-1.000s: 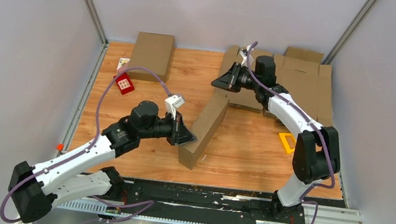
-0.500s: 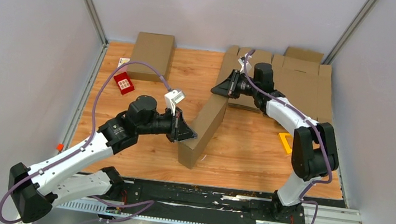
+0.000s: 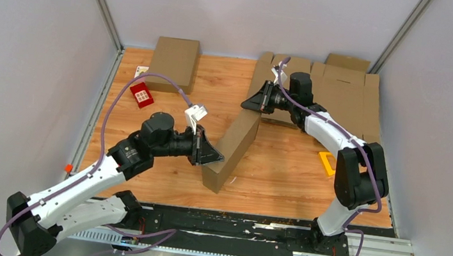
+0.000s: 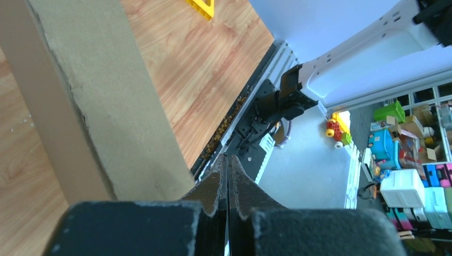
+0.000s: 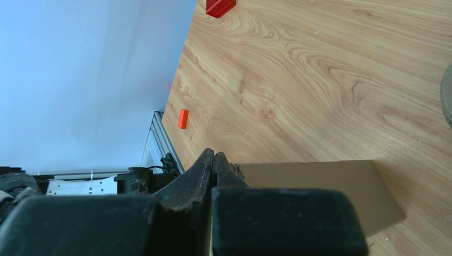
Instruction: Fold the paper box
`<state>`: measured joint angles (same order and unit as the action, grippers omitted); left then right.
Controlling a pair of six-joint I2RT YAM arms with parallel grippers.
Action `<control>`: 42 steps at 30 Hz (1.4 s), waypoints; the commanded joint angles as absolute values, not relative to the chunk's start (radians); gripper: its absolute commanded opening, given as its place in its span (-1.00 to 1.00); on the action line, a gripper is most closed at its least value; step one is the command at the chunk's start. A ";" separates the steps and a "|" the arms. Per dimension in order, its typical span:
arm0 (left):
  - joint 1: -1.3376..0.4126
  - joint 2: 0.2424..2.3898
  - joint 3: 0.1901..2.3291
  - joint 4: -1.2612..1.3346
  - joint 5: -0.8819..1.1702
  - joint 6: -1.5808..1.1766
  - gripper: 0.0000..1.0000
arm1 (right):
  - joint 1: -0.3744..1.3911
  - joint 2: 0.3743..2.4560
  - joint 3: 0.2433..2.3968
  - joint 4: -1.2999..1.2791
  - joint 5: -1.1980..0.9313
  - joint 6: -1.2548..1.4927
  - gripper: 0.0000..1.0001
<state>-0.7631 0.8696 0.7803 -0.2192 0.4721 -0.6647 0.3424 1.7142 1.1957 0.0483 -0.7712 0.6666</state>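
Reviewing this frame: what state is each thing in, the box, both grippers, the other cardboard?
paper box: folded into a long narrow shape, raised, not flat.
left gripper: shut, empty, at its near end.
right gripper: shut, empty, at its far end.
pile of blanks: flat, unfolded.
far-left box: closed.

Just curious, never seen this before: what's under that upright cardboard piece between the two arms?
Only the wooden table shows around the paper box. Its folded cardboard stands on the wood and covers the spot beneath, so anything tucked there can't be seen.

The paper box [image 3: 235, 143] stands between the left hand [image 3: 213, 157] and right hand [image 3: 251, 100] (both closed).
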 commanded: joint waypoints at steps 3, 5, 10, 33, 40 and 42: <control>-0.763 0.827 0.503 -0.016 0.488 -0.765 -1.00 | 0.340 1.710 1.183 -0.027 -0.736 0.614 -1.00; -0.763 0.847 0.448 0.032 0.477 -0.773 -1.00 | 0.341 1.711 1.183 -0.026 -0.738 0.616 -1.00; -0.763 0.852 0.500 -0.025 0.484 -0.749 -1.00 | 0.340 1.708 1.183 -0.031 -0.739 0.614 -1.00; -0.761 0.814 0.470 -0.007 0.411 -0.762 -1.00 | 0.341 1.672 1.217 -0.051 -0.759 0.593 -1.00; -0.757 0.795 0.756 -0.278 0.218 -0.557 -0.97 | 0.338 1.572 1.290 -0.161 -0.696 0.516 -0.97; -0.752 0.805 0.836 -0.339 0.146 -0.495 -0.94 | 0.335 1.537 1.297 -0.177 -0.682 0.493 -0.97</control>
